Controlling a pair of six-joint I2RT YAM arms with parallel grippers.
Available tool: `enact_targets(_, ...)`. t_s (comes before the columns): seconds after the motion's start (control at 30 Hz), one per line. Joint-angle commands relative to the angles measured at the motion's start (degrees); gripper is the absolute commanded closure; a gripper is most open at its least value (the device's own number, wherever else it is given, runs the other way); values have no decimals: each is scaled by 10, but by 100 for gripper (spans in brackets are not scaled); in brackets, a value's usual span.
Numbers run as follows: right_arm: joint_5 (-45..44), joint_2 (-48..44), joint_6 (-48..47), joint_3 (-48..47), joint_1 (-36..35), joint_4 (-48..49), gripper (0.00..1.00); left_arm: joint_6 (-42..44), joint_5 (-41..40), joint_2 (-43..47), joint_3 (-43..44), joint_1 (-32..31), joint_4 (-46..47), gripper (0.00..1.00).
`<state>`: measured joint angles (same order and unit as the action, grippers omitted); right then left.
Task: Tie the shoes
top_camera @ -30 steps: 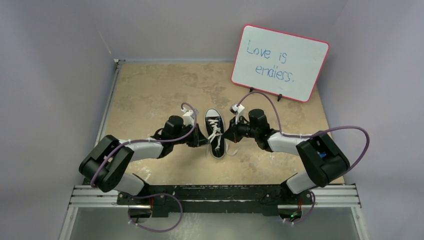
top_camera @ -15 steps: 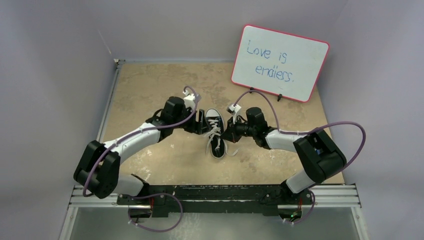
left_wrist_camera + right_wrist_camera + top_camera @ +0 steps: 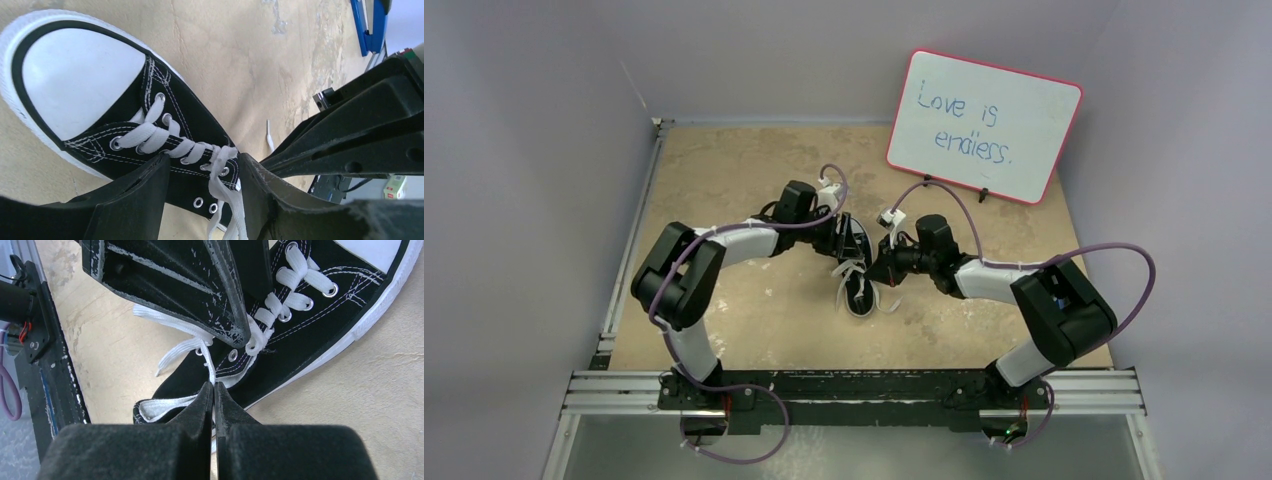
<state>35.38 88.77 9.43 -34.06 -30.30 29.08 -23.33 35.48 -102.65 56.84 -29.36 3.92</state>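
left gripper (image 3: 204, 162) apart over the sneaker (image 3: 195, 125), right gripper (image 3: 214, 389) pinched on a lace (image 3: 210, 371)
left fingers (image 3: 145, 195) straddle the laced tongue, white toe cap (image 3: 75, 75) just beyond them

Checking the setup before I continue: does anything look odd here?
The sneaker has untied laces, loose ends trailing on the table; the right gripper pinches one strand. A finger of the left gripper is scuffed white.
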Motion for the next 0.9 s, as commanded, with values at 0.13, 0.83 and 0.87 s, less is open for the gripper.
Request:
enact_targets(0.13,-13,-13,20,-14,1,19,100,-30,59,19,-36,2,94,67)
enact_targets(0.83,-31,36,80,-58,7,12,100,-16,47,80,-96,2,132,54)
enact_targets(0.87,-29,37,81,-58,7,15,100,-14,46,77,-95,2,131,54)
